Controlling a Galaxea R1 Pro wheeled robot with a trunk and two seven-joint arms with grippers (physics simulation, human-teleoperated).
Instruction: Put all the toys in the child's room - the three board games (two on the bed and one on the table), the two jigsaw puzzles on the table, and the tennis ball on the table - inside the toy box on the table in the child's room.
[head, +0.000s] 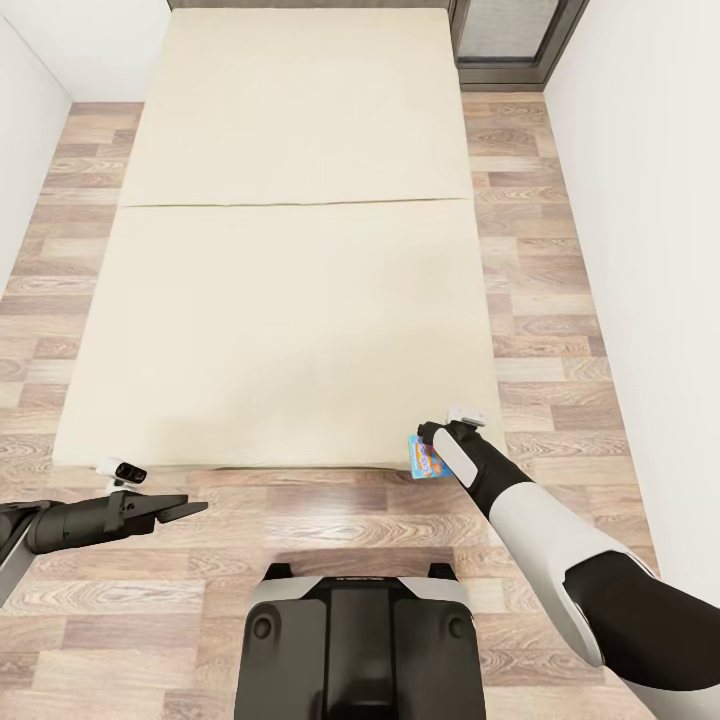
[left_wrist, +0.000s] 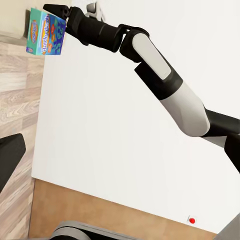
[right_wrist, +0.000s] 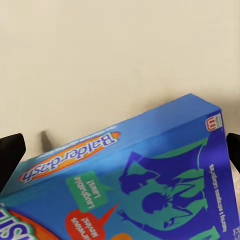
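Note:
A blue-and-orange board game (head: 424, 460) rests at the front right corner of the beige bed (head: 280, 300), at the mattress edge, with my right gripper (head: 432, 446) open around it. The right wrist view has its "Balderdash" print (right_wrist: 135, 185) close up between the two dark fingertips (right_wrist: 10, 155), with mattress behind. From the left wrist view the same box (left_wrist: 46, 32) sits on the bed's edge by the right gripper (left_wrist: 55, 12). My left gripper (head: 198, 507) hovers over the floor at the bed's front left, open and holding nothing. The rest of the mattress top is bare.
My dark base (head: 360, 640) stands on wood-plank floor (head: 540, 330) just in front of the bed. A white wall (head: 650, 250) runs close along the right, leaving a narrow floor strip. A dark-framed window (head: 510, 40) stands at the far right corner.

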